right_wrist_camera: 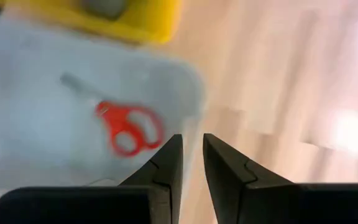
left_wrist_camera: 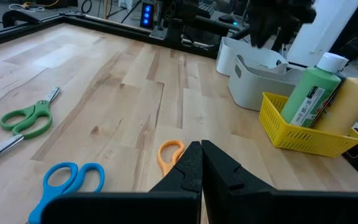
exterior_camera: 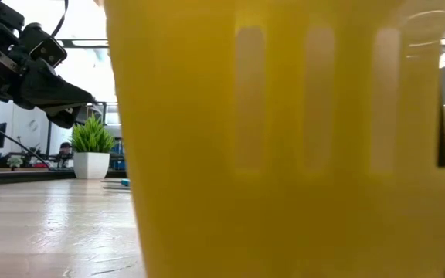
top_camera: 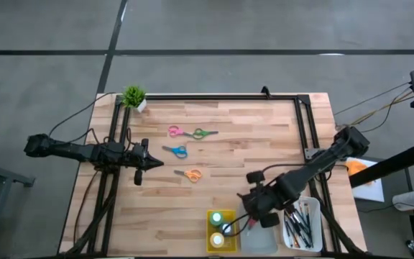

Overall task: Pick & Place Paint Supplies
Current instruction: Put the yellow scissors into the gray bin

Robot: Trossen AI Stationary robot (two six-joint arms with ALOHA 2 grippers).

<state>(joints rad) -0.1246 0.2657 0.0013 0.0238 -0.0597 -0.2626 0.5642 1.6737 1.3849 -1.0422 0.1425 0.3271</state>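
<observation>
My left gripper [top_camera: 149, 162] is shut and hovers above the table; in the left wrist view [left_wrist_camera: 201, 152] its tips point past an orange scissors handle [left_wrist_camera: 169, 154]. Orange scissors [top_camera: 191, 174], blue scissors [top_camera: 176, 150], pink scissors [top_camera: 175, 131] and green scissors [top_camera: 204, 133] lie flat on the wood. My right gripper [top_camera: 252, 214] hangs over the grey tray [top_camera: 263, 239], fingers slightly apart [right_wrist_camera: 191, 155]; red scissors [right_wrist_camera: 129, 127] lie on the tray's floor. Green bottle [left_wrist_camera: 309, 93] and yellow bottle [left_wrist_camera: 348, 106] stand in the yellow tray [top_camera: 221, 232]. Brushes [top_camera: 299, 224] lie in the white tray.
A small potted plant [top_camera: 134, 97] stands at the far left corner. A black frame [top_camera: 214, 97] runs along the table's far edge and sides. The three trays sit in a row at the near right edge. In the low view the yellow tray's wall [exterior_camera: 284, 139] blocks most of the scene.
</observation>
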